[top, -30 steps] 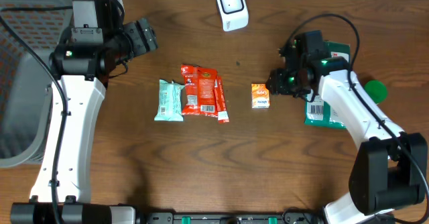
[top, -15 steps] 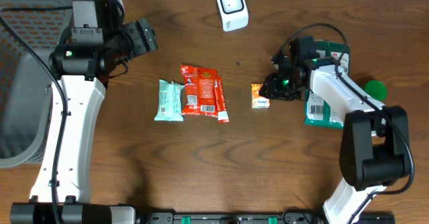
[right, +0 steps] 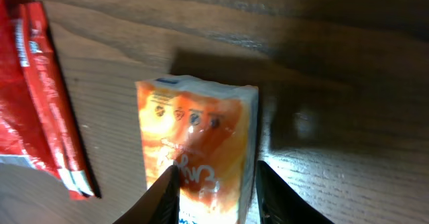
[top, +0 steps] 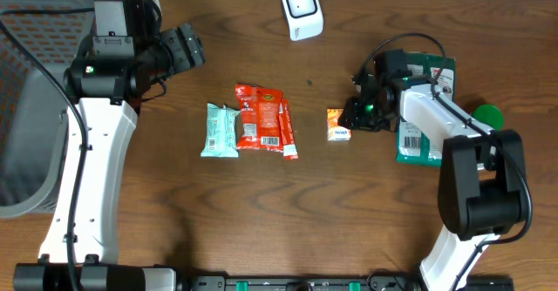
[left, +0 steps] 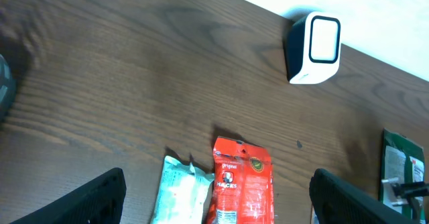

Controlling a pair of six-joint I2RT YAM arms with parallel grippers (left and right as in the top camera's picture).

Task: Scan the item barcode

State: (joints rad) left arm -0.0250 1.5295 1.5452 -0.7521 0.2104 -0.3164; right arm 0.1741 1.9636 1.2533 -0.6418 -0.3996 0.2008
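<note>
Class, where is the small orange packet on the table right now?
In the overhead view, the orange packet lies right of centre, between the red snack packets and the right gripper.

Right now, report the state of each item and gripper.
orange packet: lying flat, not lifted.
right gripper: straddling orange packet, grip unclear.
left gripper: open, empty.
red pouch: flat, barcode up.
mint packet: flat, untouched.
green packet: flat, under right arm.
scanner: standing, untouched.
</note>
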